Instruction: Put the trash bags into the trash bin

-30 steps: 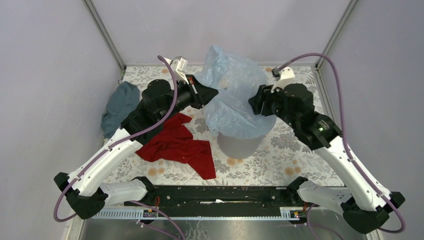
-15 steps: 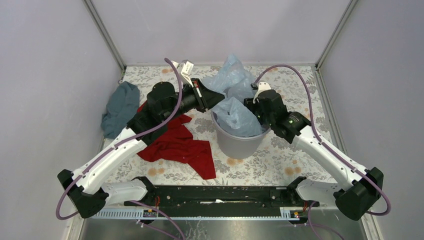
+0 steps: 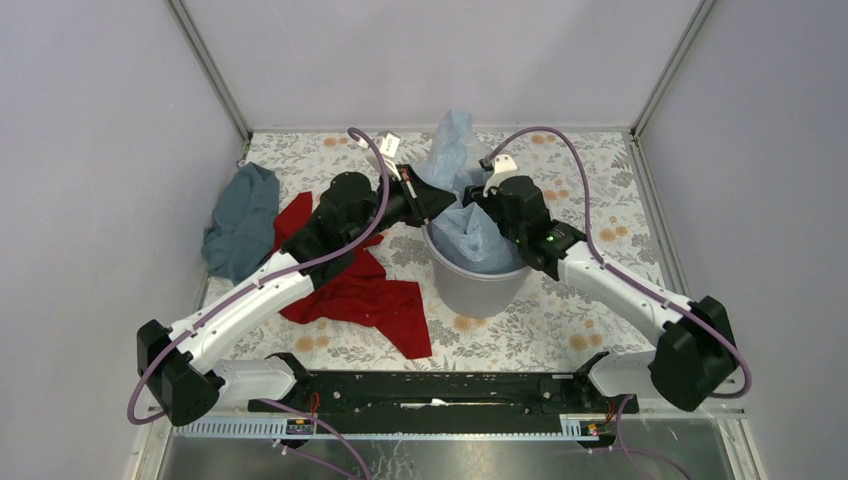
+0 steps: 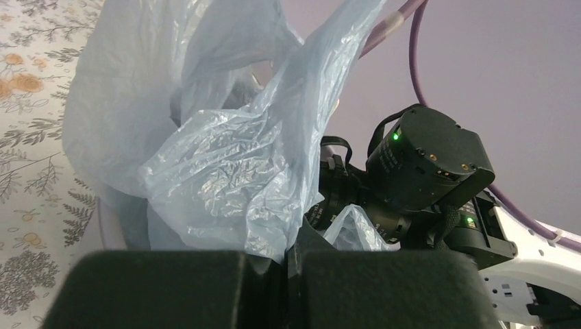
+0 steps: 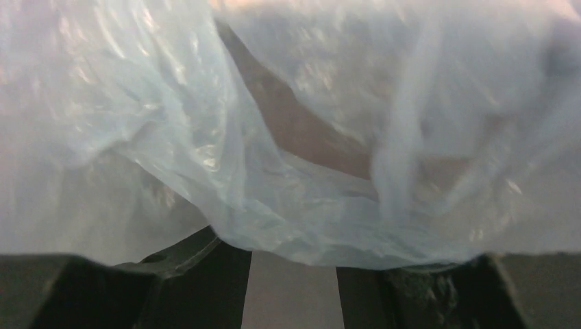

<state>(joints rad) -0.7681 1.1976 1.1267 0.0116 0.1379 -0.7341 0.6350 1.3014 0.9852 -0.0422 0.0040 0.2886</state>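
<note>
one wrinkly, glossy pale blue bag (image 3: 468, 238)

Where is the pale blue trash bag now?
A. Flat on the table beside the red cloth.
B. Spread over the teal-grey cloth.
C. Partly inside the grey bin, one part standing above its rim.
C: the pale blue trash bag fills the mouth of the grey trash bin, and one part rises above the rim.
</note>
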